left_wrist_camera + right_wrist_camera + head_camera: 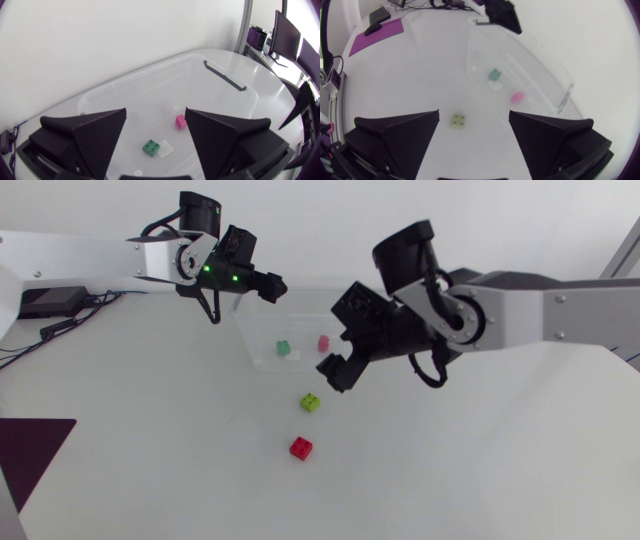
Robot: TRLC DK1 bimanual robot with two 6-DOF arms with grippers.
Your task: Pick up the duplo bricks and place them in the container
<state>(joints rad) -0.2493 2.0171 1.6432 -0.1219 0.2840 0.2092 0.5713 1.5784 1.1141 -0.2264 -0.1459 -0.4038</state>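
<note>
Container (pixel 265 330) right side hidden behind right arm (pixel 520 305); pink brick (pixel 517 96) blurred in right wrist view.

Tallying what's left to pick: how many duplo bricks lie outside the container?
2. A lime brick sits on the table just beside the container, near the right gripper; a red brick lies farther out. None appears hidden.

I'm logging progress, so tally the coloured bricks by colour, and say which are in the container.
Dark green brick: 1, in the container
Pink brick: 1, in the container
Lime brick: 1, on the table
Red brick: 1, on the table
Total: 4, with 2 in and 2 out
</note>
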